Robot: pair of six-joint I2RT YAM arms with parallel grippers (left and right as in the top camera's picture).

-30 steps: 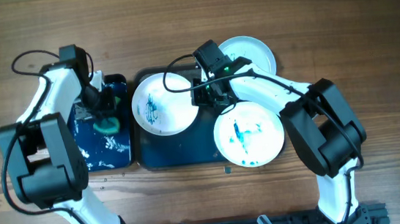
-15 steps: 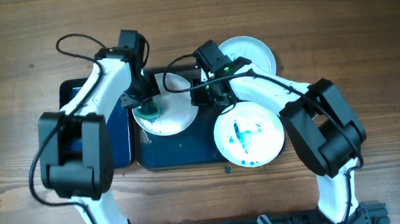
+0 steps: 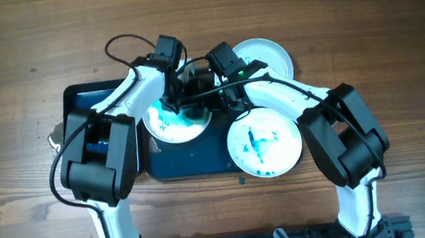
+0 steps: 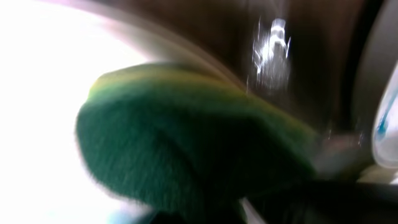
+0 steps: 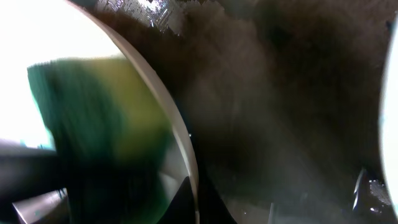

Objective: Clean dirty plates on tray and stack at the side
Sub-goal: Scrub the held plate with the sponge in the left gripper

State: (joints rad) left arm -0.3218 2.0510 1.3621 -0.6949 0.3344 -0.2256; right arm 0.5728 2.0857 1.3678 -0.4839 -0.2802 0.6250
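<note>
Two plates lie on the large dark tray. The left plate has teal smears; the right plate has blue marks. A third plate, white with no marks showing, lies on the table behind the tray's right end. My left gripper is shut on a green sponge pressed on the left plate's right side; the sponge fills the left wrist view. My right gripper is shut on that plate's right rim, one finger on each side.
A smaller dark tray sits left of the large tray, mostly under my left arm. Wet spots lie on the wood by its left edge. Both arms cross above the trays' back half.
My left arm has carried the sponge from the small left tray rightward onto the left plate and across it to its right side. The right arm has not moved.
</note>
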